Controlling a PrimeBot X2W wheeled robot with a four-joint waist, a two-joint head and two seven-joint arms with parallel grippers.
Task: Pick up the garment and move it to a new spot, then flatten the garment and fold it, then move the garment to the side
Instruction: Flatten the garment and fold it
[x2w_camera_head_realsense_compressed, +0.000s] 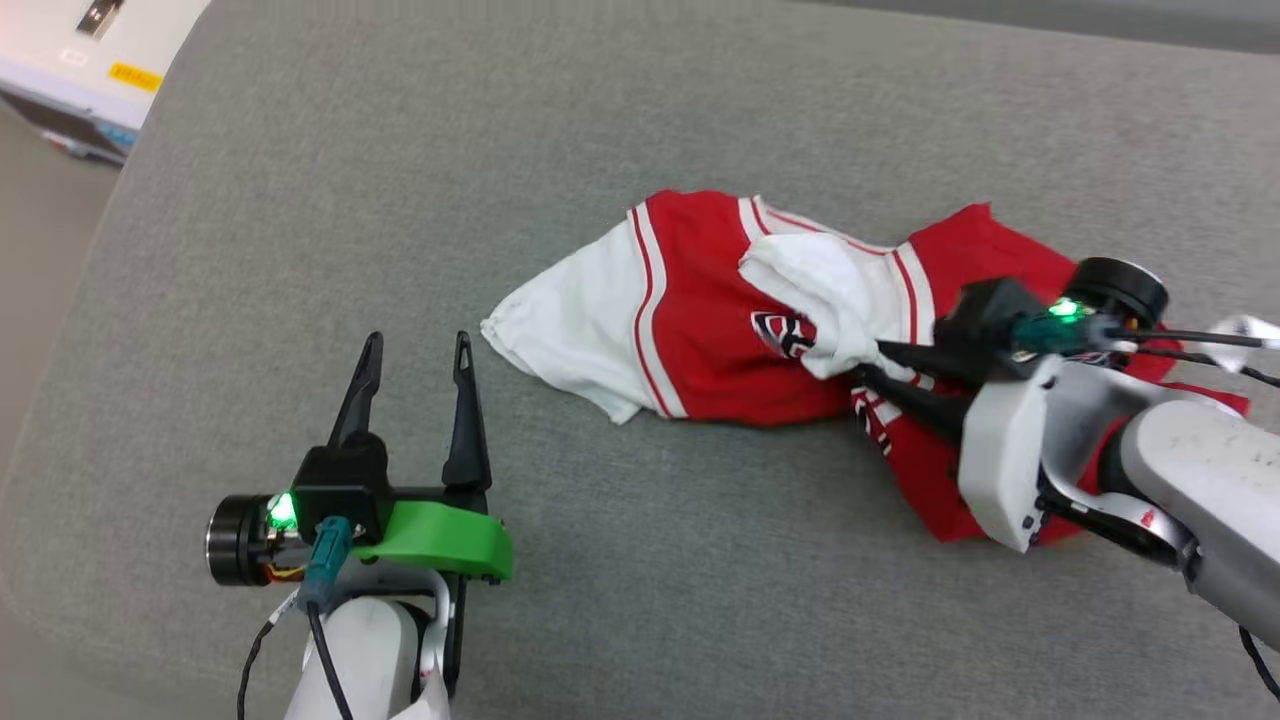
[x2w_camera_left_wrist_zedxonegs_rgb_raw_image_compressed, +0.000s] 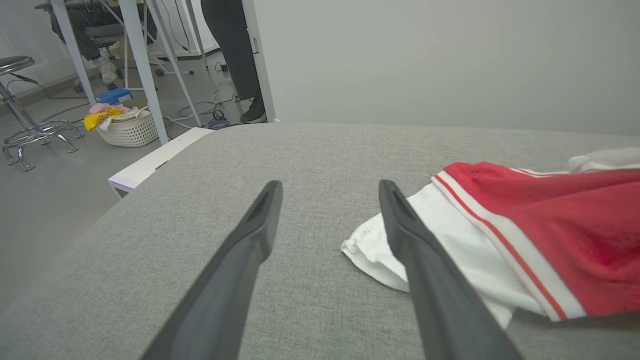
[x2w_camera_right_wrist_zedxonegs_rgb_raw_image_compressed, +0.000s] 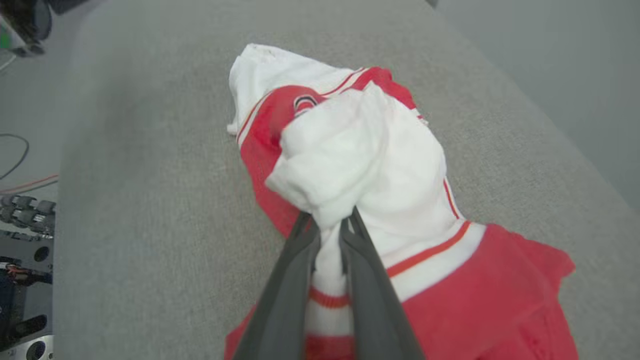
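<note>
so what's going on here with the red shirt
The robot is working on the garment, a red and white jersey lying crumpled on the grey cushion. The right gripper has its jaws shut on a bunched white part of the cloth. The left gripper is open, beside the white sleeve at the other end and not touching it. Nothing is flattened or folded yet.

Bright, even, diffuse lighting; soft thin shadow under garment hem. Head view sharp. Right wrist view soft, blurred toward corners. Left wrist view crisp, wide-angle bowing at edges.
</note>
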